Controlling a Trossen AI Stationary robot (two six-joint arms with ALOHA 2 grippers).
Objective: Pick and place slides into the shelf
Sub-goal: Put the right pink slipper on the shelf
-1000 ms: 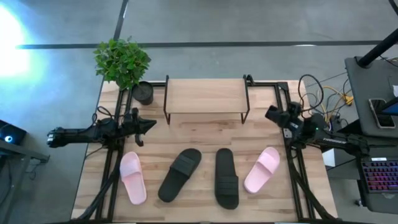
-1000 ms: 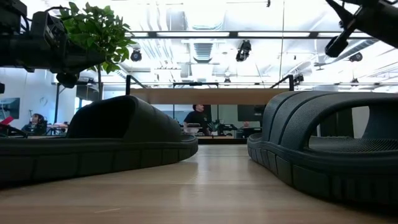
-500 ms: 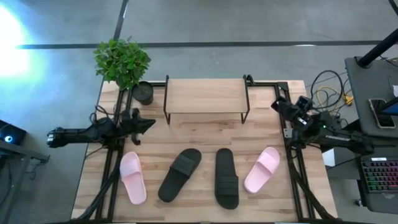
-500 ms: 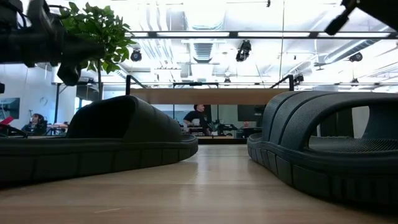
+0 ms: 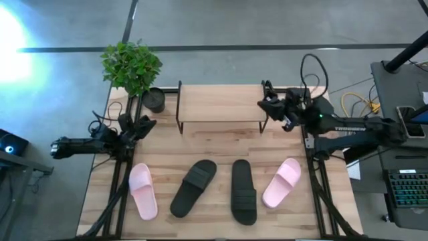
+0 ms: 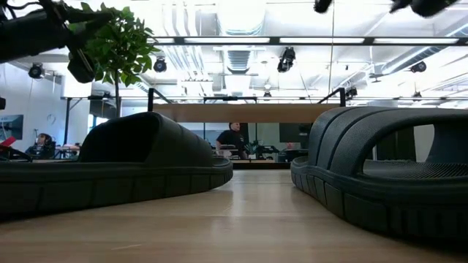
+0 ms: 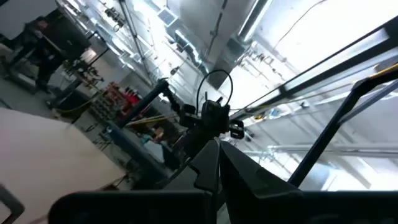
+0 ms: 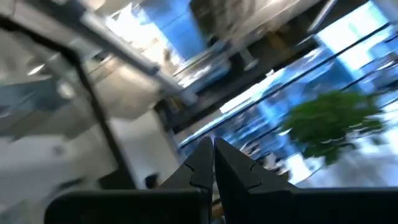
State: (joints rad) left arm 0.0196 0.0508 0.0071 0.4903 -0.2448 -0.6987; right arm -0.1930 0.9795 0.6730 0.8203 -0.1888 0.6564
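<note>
Four slides lie sole down in a row on the near half of the table: a pink one [image 5: 142, 191] at the left, two black ones [image 5: 194, 187] [image 5: 243, 191] in the middle, and a pink one [image 5: 282, 181] at the right. The black pair fills the low view [image 6: 117, 164] [image 6: 387, 168]. The shelf [image 5: 222, 104] stands at the far middle on its black side frames. My left gripper [image 5: 150, 123] is shut and empty in the air left of the shelf. My right gripper [image 5: 263, 104] is shut and empty, raised by the shelf's right frame.
A potted plant [image 5: 132, 67] in a dark pot [image 5: 154, 100] stands at the far left corner, close to my left gripper. Cables [image 5: 354, 104] and a desk with a keyboard [image 5: 408, 191] lie beyond the table's right edge. People show in the room behind the table [image 6: 232, 139].
My right gripper has swung from the table's right edge toward the far edge and left, up to the shelf's right frame. My left gripper has drawn back a little toward the left and far edges and risen. The slides have stayed where they were.
</note>
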